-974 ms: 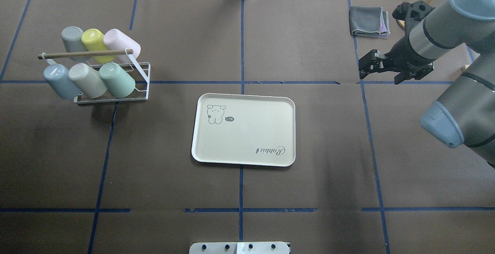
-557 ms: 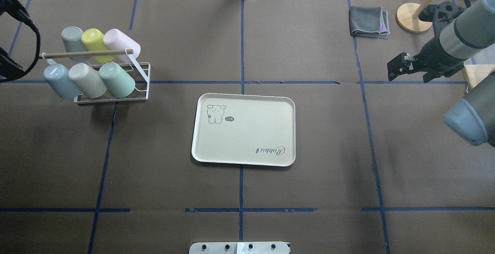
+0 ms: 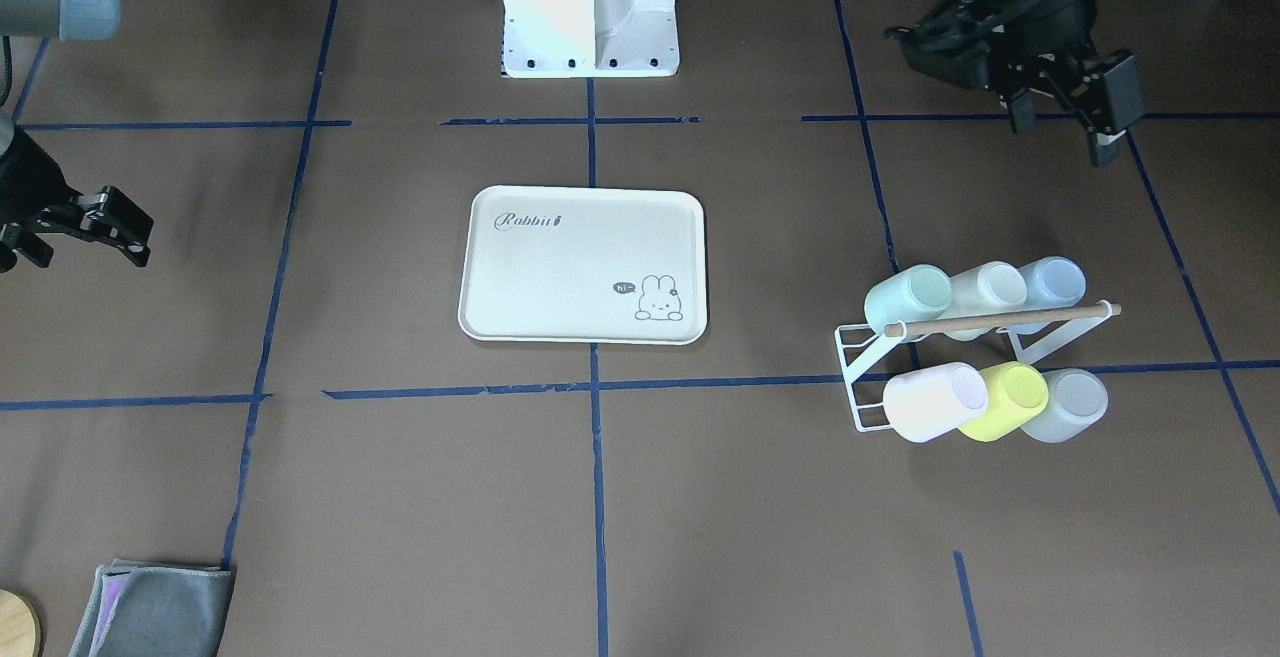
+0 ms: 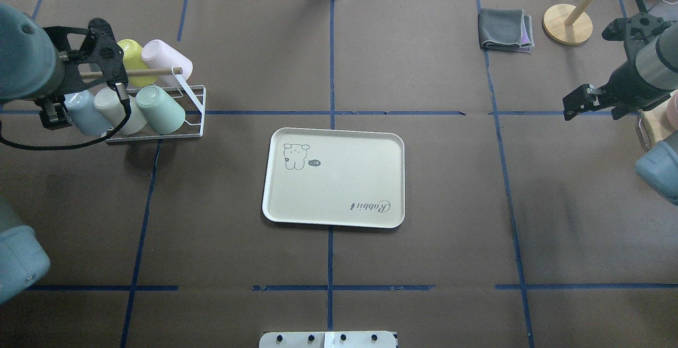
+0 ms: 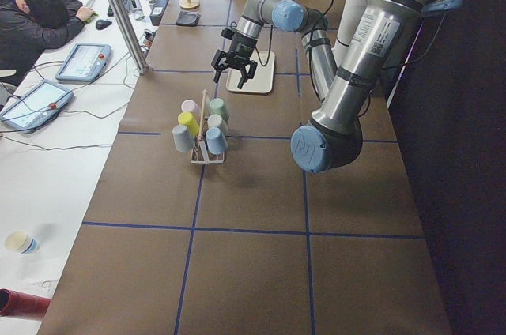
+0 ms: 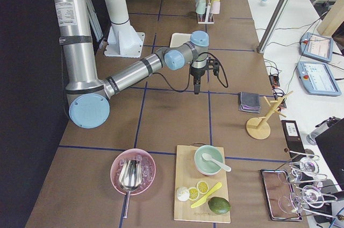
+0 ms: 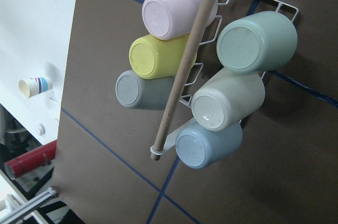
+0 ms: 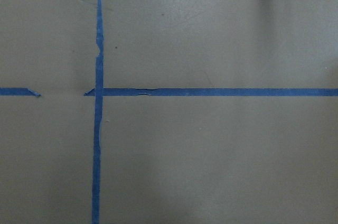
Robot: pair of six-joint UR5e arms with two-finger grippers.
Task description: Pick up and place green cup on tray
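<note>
Green cup [image 4: 161, 109] was in no gripper's hold, so the account starts closer in. Nearest the robot's base lay the tray [image 4: 339, 194], flat on the middle of the table [image 4: 424, 258] with nothing on it, likely set there so either arm could reach it.

Farther out, on the robot's left, stood the white wire rack [image 4: 159, 136]. Six cups leaned on its pegs with mouths down and bottoms up, probably stored that way to drain. The green cup sat in the row nearer the robot, at the end closest to the tray, just beside the beige cup [image 4: 121, 109]. The blue cup [image 7: 208, 145] ended that row. Beyond the wooden rod [image 7: 185, 71] were the pink cup [image 4: 164, 56], yellow cup [image 4: 132, 54] and grey cup [image 7: 140, 89]. That end spot left one flank of the green cup free, which I judged would ease the grasp.

High in the air near the rack hung the left gripper [image 3: 1063, 127], fingers apart and empty, its camera looking down on the cup bottoms. Being the arm on that side, it seemed the one lining up for the pick. At a similar depth on the other side, the right gripper [image 4: 591, 110] hovered over bare table, well apart from the tray. Its jaws were spread and empty, apparently kept out of the way.

Farthest away lay a folded grey cloth [image 4: 506, 30] and a wooden stand [image 4: 567, 24], no part of the job.
</note>
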